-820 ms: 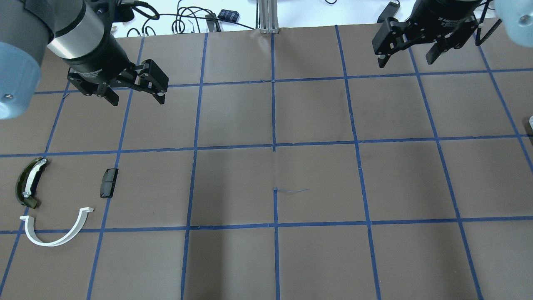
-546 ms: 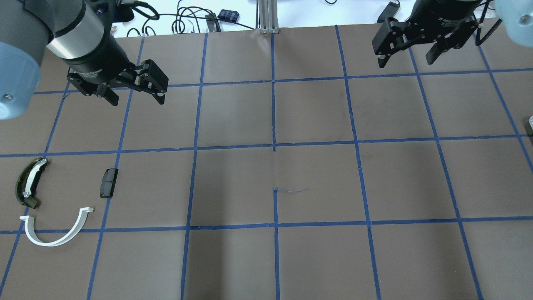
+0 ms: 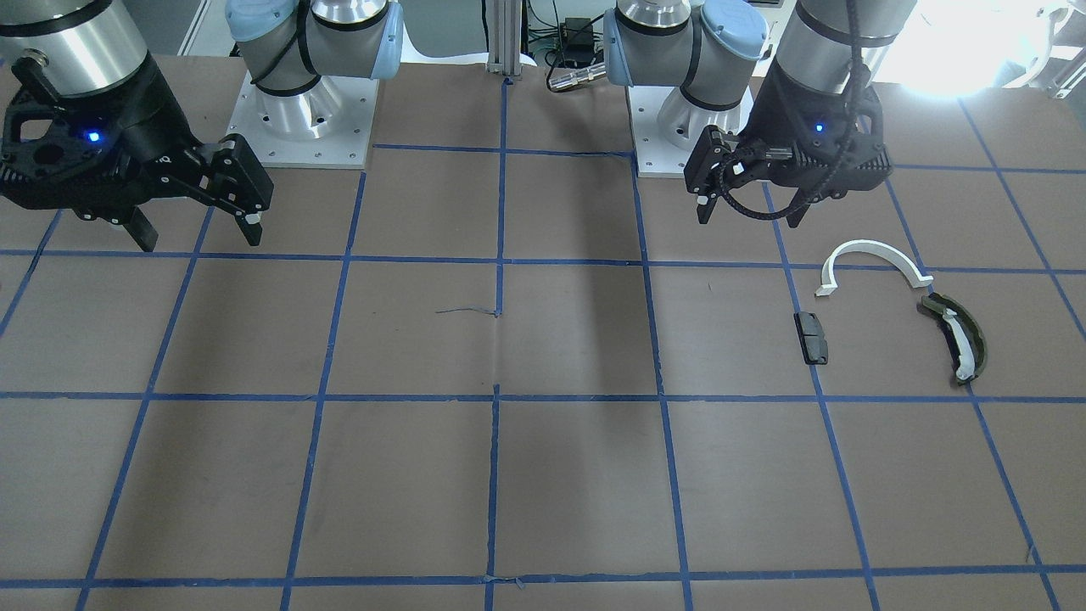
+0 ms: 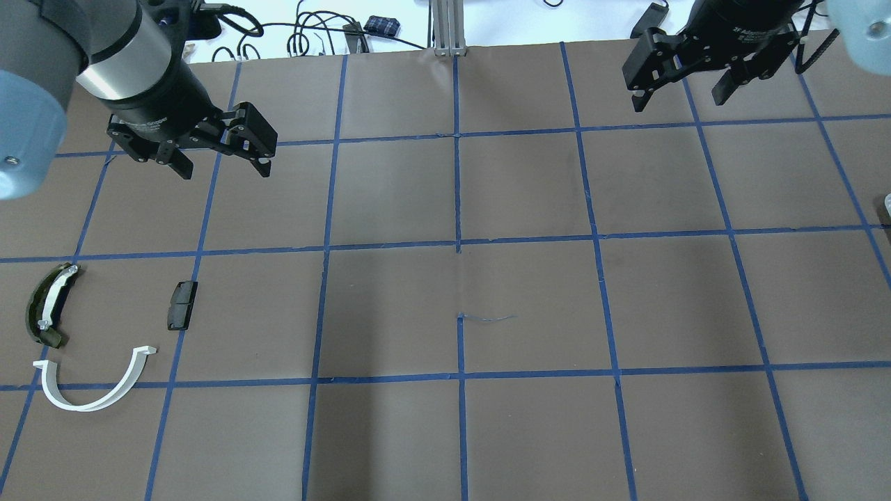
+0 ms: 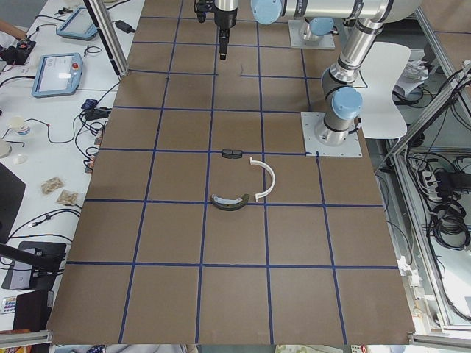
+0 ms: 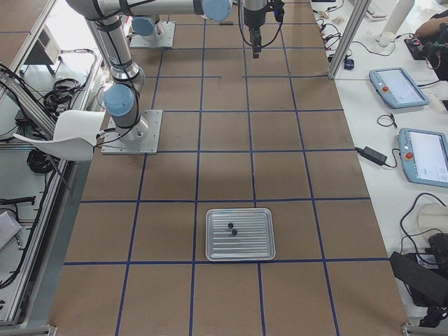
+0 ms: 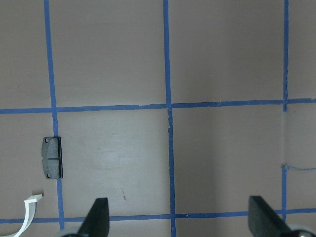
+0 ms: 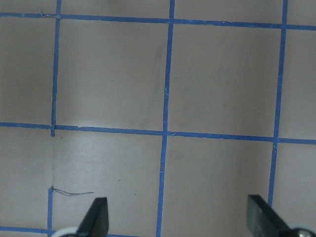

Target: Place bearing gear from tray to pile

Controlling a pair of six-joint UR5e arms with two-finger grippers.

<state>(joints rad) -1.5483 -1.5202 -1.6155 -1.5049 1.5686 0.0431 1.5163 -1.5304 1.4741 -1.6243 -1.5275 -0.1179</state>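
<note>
The pile lies on the robot's left side of the table: a white half-ring arc (image 4: 94,386), a dark olive curved piece (image 4: 47,306) and a small black block (image 4: 182,305). They also show in the front view: the arc (image 3: 874,259), the olive piece (image 3: 959,338) and the block (image 3: 813,337). A ribbed metal tray (image 6: 255,241) holds two small dark parts (image 6: 232,228), too small to identify. My left gripper (image 4: 224,167) hovers open and empty to the right of the pile. My right gripper (image 4: 679,103) hovers open and empty at the far right.
The table is brown paper with a blue tape grid. The arm bases (image 3: 301,127) stand at the robot's edge. Cables and a metal post (image 4: 445,28) lie beyond the far edge. Tablets and cables (image 6: 406,91) sit on a side table.
My left gripper has barely moved. The right gripper has barely moved. The pile parts are unmoved.
</note>
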